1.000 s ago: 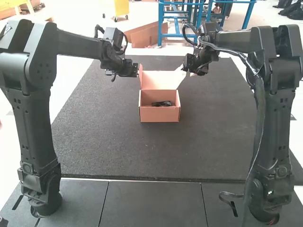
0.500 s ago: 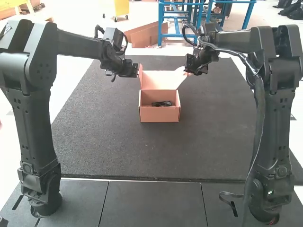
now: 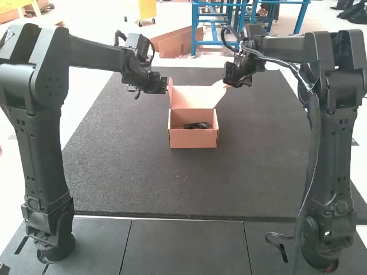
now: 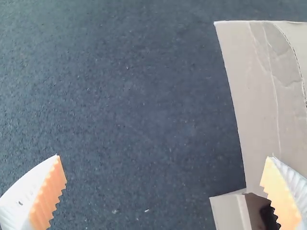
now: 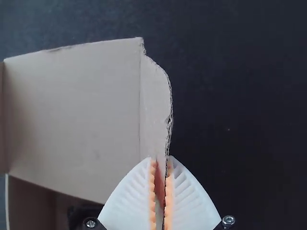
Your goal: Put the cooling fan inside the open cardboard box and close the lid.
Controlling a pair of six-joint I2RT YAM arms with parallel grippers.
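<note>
- The cardboard box (image 3: 193, 138) sits mid-frame in the high view on the dark mat (image 3: 114, 166), its lid (image 3: 194, 97) upright.
- The fan (image 3: 196, 125) lies inside the box.
- The right gripper (image 5: 160, 160) is clenched on the lid's right edge.
- The left gripper (image 4: 163, 160) is released at the lid's upper left corner.

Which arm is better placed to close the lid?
Right. The right hand is shut on the upright lid at its side flap; the left hand is open beside the other edge, holding nothing.
</note>
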